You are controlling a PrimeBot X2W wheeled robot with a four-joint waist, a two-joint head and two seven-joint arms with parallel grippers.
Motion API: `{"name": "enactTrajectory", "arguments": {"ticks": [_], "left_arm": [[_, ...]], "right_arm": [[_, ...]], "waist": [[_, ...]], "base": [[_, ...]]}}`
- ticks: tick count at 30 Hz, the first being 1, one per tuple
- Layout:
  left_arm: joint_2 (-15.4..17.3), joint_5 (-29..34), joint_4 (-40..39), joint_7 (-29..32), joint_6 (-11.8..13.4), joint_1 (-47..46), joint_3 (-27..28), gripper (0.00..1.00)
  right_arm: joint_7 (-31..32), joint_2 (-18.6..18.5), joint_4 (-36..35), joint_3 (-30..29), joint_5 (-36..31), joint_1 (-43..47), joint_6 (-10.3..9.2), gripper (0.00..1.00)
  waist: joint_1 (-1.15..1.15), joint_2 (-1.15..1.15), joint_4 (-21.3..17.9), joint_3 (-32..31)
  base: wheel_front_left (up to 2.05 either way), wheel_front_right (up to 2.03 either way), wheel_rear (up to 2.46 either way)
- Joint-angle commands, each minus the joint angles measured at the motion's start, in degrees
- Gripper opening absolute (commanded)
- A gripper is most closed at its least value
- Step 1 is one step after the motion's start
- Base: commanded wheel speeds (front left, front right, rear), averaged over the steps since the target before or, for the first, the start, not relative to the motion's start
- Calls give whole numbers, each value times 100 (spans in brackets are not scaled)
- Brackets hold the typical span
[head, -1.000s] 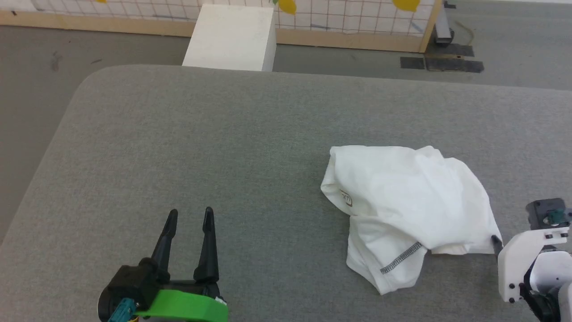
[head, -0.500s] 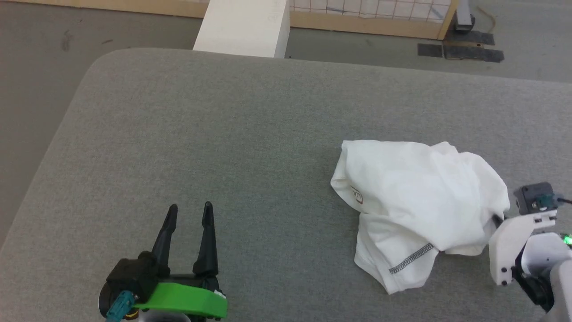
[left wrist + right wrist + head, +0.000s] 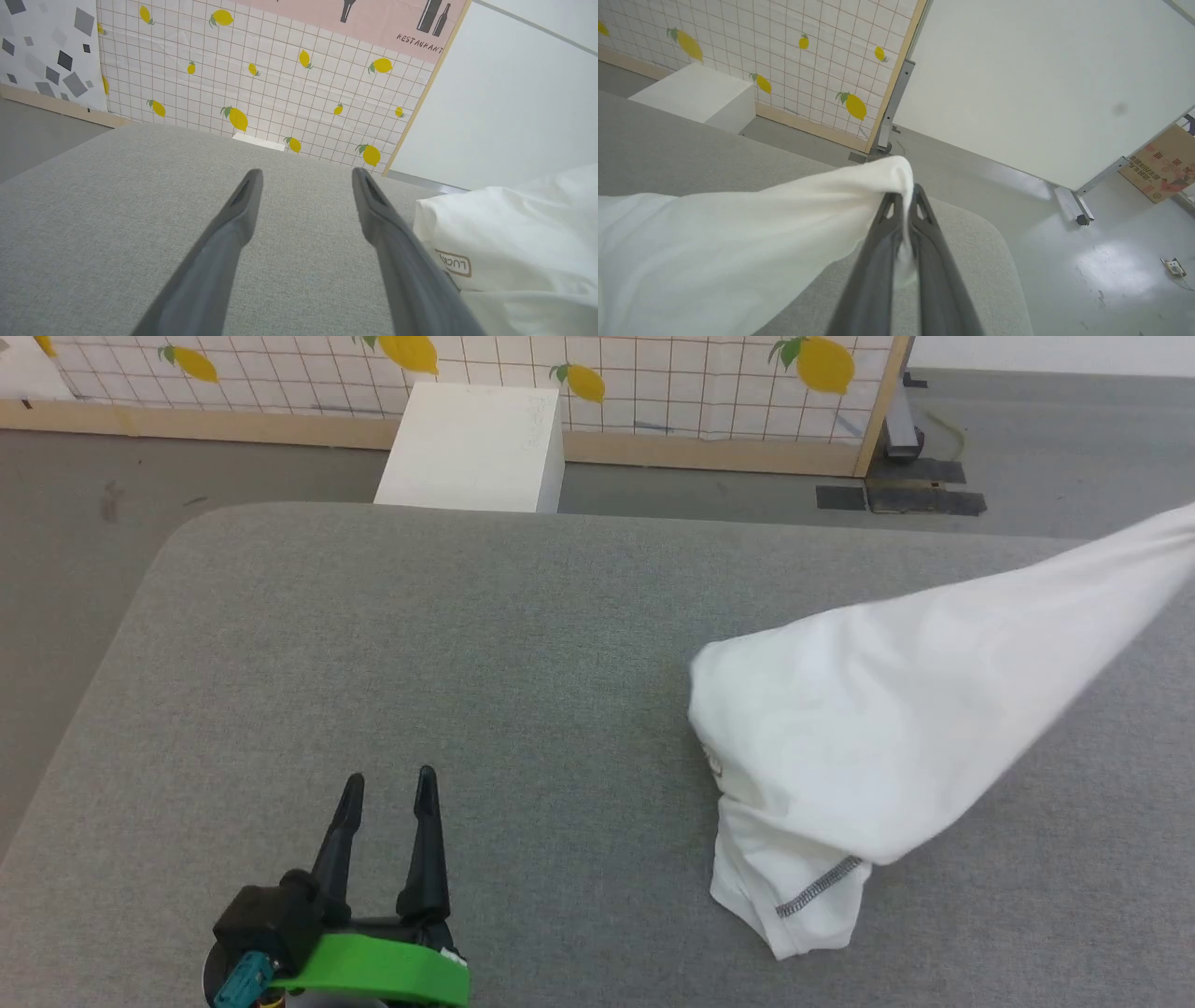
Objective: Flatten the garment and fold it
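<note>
Fabric of the white T-shirt (image 3: 887,728) is clamped between the shut fingers of the right gripper (image 3: 904,198) and rises taut toward the far right. The shirt's lower part lies on the right side of the grey table (image 3: 373,635), while the left gripper (image 3: 387,786) sits at the near left, fingers apart.

Soft cloth on a coarse woven tabletop (image 3: 420,644).
The T-shirt (image 3: 887,709) is thin, matt white fabric with a grey zigzag-stitched seam (image 3: 820,887); the tabletop covering is rough grey textile. The left gripper (image 3: 390,777) has fingers (image 3: 428,845) of dull dark plastic and a green band (image 3: 383,971) of smooth plastic. The floor (image 3: 1111,266) shines faintly.
</note>
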Motion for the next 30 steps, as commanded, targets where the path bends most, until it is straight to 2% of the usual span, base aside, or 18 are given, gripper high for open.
{"name": "enactTrajectory", "arguments": {"ticks": [1,6,9,13,18,20,21,22,24,30], "left_arm": [[-19,6,-14,-22,33,79,9,100],[-19,51,-51,-22,38,141,57,100],[-19,85,-48,-22,20,160,85,100],[-19,93,-25,-22,-2,143,71,100],[-19,132,45,-22,-50,55,17,100],[-19,153,70,-22,-71,18,10,100],[-19,155,81,-22,-73,2,13,100],[-19,154,91,-22,-73,-9,16,100],[-19,153,108,-22,-66,-10,22,100],[-19,82,174,-22,-51,76,-18,100]], "right_arm": [[46,-101,-52,-309,-23,33,-10,0],[131,-250,-199,-1550,-258,867,-10,0],[134,-57,-247,-2155,-338,1668,-10,0],[5,357,-50,-2523,-307,2435,-10,0],[-219,709,356,-2516,-303,2716,-10,0],[-343,751,486,-2471,-335,2701,-10,39],[-410,751,532,-2437,-347,2674,-10,76],[-473,747,556,-2410,-351,2626,-10,100],[-561,711,540,-2322,-323,2527,-10,100],[-705,423,-217,-1793,-52,1999,-10,100]], "waist": [[0,0,43,8],[0,0,152,116],[0,0,172,198],[0,0,155,268],[0,0,88,297],[0,0,61,303],[0,0,44,302],[0,0,26,296],[0,0,-9,270],[0,0,-78,88]], "base": [[0,0,0],[0,0,0],[0,0,0],[0,0,0],[0,0,0],[0,0,0],[0,0,0],[0,0,0],[0,0,0],[0,0,0]]}}
